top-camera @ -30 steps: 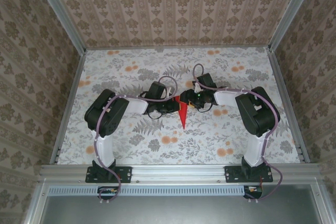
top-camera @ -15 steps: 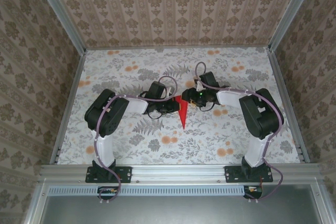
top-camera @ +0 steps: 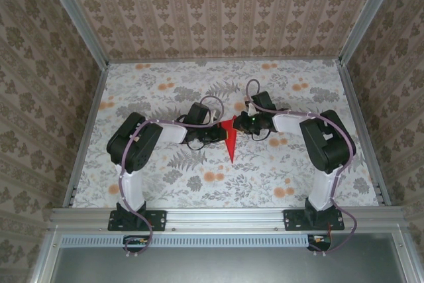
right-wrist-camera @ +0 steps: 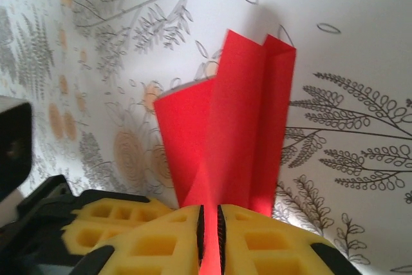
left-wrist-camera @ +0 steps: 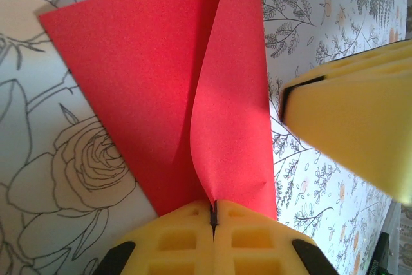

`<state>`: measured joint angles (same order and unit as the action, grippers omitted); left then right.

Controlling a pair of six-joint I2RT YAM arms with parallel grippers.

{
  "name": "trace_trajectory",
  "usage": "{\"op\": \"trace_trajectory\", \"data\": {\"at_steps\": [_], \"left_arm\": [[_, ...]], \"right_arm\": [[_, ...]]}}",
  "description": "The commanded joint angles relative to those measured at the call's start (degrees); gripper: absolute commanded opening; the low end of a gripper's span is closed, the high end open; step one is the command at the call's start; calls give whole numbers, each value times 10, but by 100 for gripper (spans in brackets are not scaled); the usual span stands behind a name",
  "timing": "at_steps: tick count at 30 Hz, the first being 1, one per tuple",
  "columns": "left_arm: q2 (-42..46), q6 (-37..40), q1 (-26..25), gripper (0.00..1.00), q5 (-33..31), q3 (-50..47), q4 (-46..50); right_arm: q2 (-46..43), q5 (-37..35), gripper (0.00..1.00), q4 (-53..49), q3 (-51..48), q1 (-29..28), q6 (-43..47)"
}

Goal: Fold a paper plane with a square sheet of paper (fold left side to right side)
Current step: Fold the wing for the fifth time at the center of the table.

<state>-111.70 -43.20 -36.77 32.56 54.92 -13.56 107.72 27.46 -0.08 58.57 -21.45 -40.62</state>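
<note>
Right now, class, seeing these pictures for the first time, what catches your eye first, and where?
The bright red folded paper dart stands out mid-table on the floral tablecloth, its tip pointing toward the arm bases. Both yellow-fingered hands are close to it: the left hand grips a raised flap, the right hand is part open and holds nothing.

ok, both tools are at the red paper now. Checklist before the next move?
1. Left tool shut on the red paper flap: ok.
2. Right tool pinching the paper: not ok, it is part open.
3. Tools apart from each other: ok.
4. Flap pressed flat: not ok, it curls up.
5. Pointed tip lying on the tablecloth, toward the bases: ok.
6. Layers aligned at the wide end: cannot tell.
</note>
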Motion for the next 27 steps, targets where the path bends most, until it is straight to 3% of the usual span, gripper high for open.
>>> {"op": "trace_trajectory", "data": {"at_steps": [1,27], "left_arm": [[-20,18,5,0,-43,4,50],[-8,22,7,0,-53,5,78]], "right_arm": [[13,3,17,-12,23,-3,12],[50,-64,15,-126,48,-3,49]]}}
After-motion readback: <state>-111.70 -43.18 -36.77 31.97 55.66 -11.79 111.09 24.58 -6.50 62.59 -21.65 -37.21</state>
